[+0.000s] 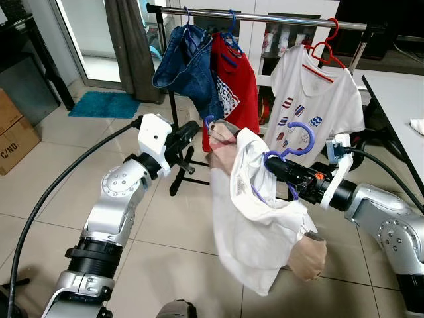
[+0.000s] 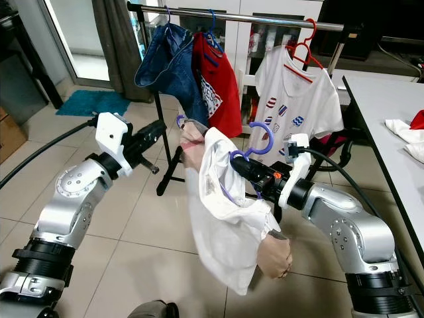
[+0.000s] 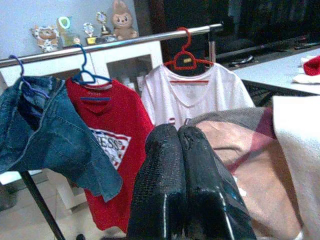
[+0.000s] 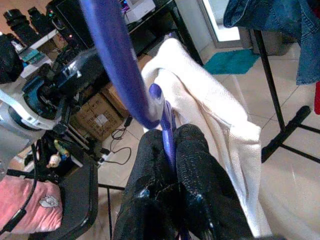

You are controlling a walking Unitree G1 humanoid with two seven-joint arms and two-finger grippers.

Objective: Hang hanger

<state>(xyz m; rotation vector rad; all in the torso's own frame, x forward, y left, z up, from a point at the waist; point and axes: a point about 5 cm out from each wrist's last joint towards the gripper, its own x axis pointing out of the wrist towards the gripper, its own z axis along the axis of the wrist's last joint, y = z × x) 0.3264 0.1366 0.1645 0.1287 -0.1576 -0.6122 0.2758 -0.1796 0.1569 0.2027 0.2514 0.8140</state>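
a: right tool (image 1: 275,167) clenched on the purple hanger (image 1: 296,140), fingers pinching the thin bar just below the hook, as the right wrist view shows. left tool (image 1: 192,132) out at 10 o'clock of the load, fingers pressed together, holding nothing i can see.

b: where's the hanger sitting?

a: mid-air, low in front of the clothes rail (image 1: 265,16), hook tipped toward 12 o'clock. white shirt (image 1: 255,225) draped over it, bunched and hanging down to 6 o'clock. a beige sleeve hangs near the lower hem, another sleeve (image 1: 224,147) at the collar.

b: handling?

a: my guess: plastic hanger light, stiff, a bit slick; cloth soft, will swing and drag. hold close under the hook. free rail between the red shirt (image 1: 228,86) and the printed white shirt (image 1: 317,99), at about 12 o'clock.
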